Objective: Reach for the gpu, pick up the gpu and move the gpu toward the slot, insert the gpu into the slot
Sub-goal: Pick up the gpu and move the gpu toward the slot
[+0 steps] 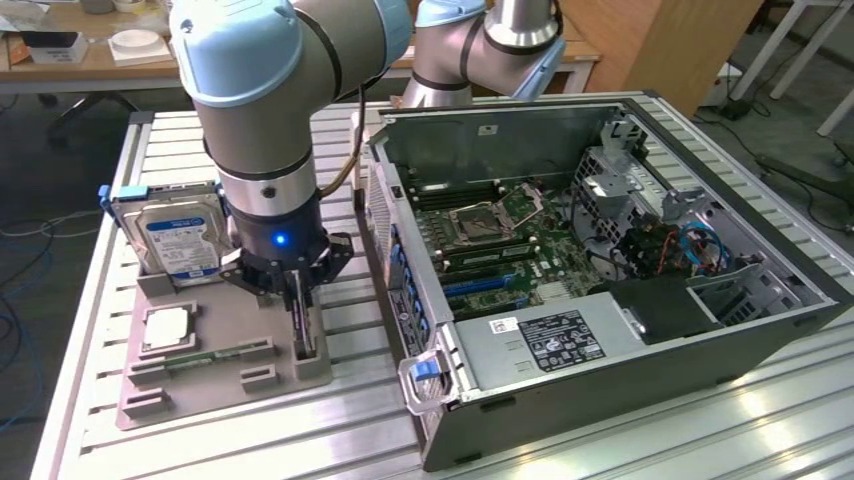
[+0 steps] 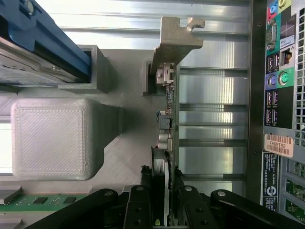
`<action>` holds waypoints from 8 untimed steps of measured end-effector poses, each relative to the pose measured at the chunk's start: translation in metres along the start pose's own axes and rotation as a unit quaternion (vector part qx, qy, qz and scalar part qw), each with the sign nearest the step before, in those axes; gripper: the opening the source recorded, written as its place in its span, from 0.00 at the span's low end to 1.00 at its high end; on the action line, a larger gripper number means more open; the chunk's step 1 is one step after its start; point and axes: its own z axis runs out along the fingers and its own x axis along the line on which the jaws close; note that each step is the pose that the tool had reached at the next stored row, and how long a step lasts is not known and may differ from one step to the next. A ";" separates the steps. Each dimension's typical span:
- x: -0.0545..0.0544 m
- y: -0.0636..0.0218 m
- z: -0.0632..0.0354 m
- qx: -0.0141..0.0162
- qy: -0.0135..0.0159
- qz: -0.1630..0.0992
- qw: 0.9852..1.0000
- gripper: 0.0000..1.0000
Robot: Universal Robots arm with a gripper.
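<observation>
The gpu (image 2: 167,119) stands on its edge in a grey holder (image 2: 119,71), with its silver end bracket (image 2: 174,38) at the far end. My gripper (image 2: 165,191) sits over the card's near end, and its black fingers (image 2: 138,205) press against both faces of the card. In the exterior view the gripper (image 1: 296,292) points straight down at the gpu (image 1: 306,335) on the grey holder (image 1: 220,400), to the exterior view's left of the open computer case (image 1: 627,330). The blue slot (image 1: 481,285) lies on the motherboard inside the case.
On the same holder stand a blue-labelled hard drive (image 1: 180,240), a square silver processor chip (image 1: 167,325) and a green memory stick (image 1: 200,357). The case's rear panel with ports (image 2: 279,95) stands close beside the gpu. A slatted aluminium table (image 1: 694,430) carries everything.
</observation>
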 end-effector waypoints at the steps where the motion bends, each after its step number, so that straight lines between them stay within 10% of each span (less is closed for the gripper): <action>1: 0.000 0.0000 0.0000 0.000 0.000 0.000 1.000 0.27; 8: 0.000 0.0000 0.0000 0.000 0.000 0.000 1.000 0.27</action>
